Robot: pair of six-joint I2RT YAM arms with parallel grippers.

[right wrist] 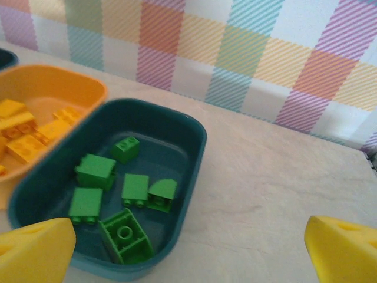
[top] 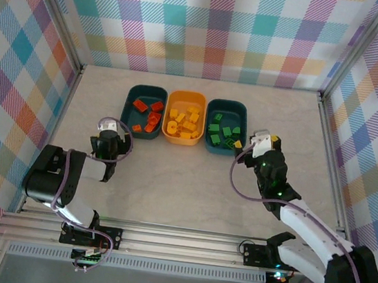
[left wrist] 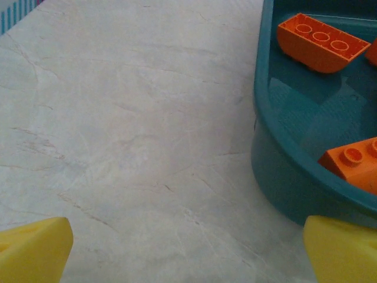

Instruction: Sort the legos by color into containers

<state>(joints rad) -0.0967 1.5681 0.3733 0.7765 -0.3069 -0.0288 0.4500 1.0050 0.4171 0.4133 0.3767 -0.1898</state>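
Evidently the sort is at or near its end, since every brick I can make out lies in a tub with its own colour. The three tubs stand in a row at the far middle of the table (top: 183,183), side by side and just about touching, which I judge puts all of them within reach of both arms. The orange-red bricks (top: 152,112) lie in the left teal tub (top: 147,87), the yellow bricks (top: 184,121) in the yellow-orange tub (top: 187,93), and the green bricks (top: 224,131) in the right teal tub (top: 229,103). The left gripper (left wrist: 187,250) hangs low over bare table just beside the near corner of the left teal tub, its yellow fingers spread wide with nothing between them. The right gripper (right wrist: 189,250) is just as wide and empty, and it looks across the green tub from its near right side (seven or so green pieces show there, some lying on their sides). Both arms are moving beside the outer tubs, probably with no brick left to carry.
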